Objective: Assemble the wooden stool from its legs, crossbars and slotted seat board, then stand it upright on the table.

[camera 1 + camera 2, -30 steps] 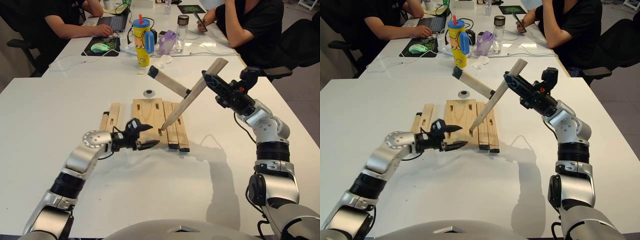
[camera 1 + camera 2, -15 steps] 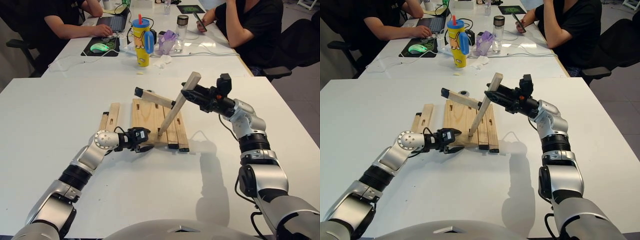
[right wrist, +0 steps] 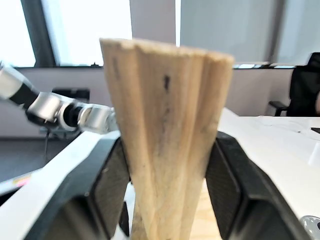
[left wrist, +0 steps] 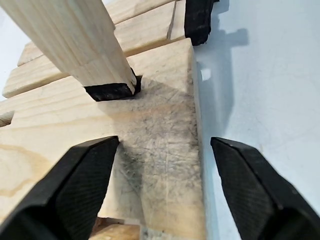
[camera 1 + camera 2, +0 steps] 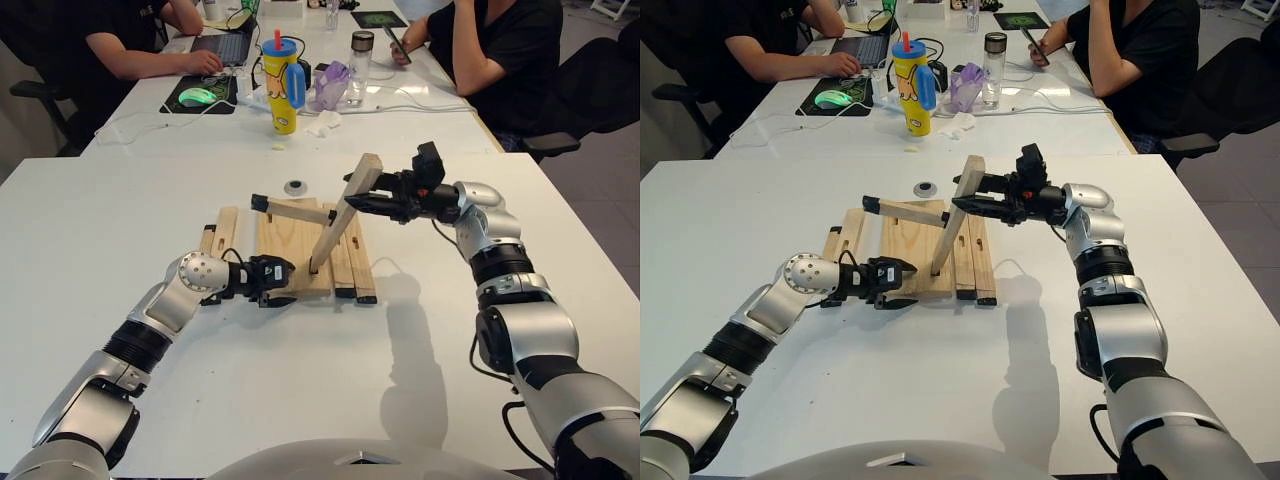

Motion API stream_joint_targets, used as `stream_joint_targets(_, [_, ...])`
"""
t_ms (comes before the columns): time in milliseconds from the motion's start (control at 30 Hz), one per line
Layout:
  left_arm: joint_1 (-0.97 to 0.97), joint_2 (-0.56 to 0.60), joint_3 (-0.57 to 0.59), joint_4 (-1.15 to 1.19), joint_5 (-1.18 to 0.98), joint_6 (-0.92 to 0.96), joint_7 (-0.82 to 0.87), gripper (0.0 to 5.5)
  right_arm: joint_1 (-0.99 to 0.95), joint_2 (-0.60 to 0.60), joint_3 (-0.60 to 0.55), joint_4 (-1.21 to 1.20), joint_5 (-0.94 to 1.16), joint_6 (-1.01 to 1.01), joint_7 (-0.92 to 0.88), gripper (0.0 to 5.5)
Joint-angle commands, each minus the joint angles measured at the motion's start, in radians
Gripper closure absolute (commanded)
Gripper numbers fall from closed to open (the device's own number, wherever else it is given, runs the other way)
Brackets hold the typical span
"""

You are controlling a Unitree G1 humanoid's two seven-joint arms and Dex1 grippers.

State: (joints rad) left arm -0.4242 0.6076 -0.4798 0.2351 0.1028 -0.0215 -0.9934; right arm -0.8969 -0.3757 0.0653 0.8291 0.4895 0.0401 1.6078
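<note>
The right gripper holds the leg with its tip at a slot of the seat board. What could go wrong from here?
1. The leg leans in the right gripper; pressing down now may jam its black tip in the seat board or skid it out.
2. The left gripper is open at that board's corner, not clamped, so the board may slide.
3. The crossbar sticks out sideways from the leg; its weight may twist the leg.

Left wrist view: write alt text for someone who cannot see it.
The open left gripper straddles the edge of the seat board, one black finger over the wood and one over the white table. Just beyond, a leg sits with its black-tipped end in a slot of the board.
</note>
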Motion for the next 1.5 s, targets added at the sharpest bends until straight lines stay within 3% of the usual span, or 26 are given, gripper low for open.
stream_joint_targets(33, [0.082, 0.013, -0.089, 0.113, 0.085, 0.003, -0.053, 2.09, -0.006, -0.021, 0.159, -0.004, -0.018, 0.021, 0.007, 3.44])
stream_joint_targets(233, [0.057, -0.004, -0.089, 0.165, 0.097, -0.037, -0.042, 2.09, -0.025, -0.076, 0.250, -0.015, 0.057, 0.043, 0.007, 3.44])
stream_joint_targets(767, [0.062, -0.024, -0.093, 0.195, 0.106, -0.065, -0.023, 2.09, -0.045, -0.101, 0.284, 0.063, 0.037, -0.047, 0.006, 3.44])
stream_joint_targets(1100, [0.100, -0.037, -0.134, 0.169, 0.129, -0.074, -0.020, 2.09, -0.107, -0.106, 0.441, 0.046, 0.038, -0.095, 0.007, 3.45])
stream_joint_targets(1267, [0.112, -0.043, -0.138, 0.162, 0.128, -0.069, -0.012, 2.09, -0.108, -0.102, 0.429, 0.120, 0.013, -0.109, 0.006, 3.45])
stream_joint_targets(1433, [0.128, -0.071, -0.124, 0.157, 0.112, -0.035, 0.028, 2.09, -0.065, -0.062, 0.342, 0.135, 0.029, -0.070, 0.006, 3.45])
stream_joint_targets(1500, [0.127, -0.081, -0.119, 0.167, 0.121, -0.021, 0.059, 2.09, -0.068, -0.038, 0.270, 0.149, 0.033, -0.062, -0.016, 2.93])
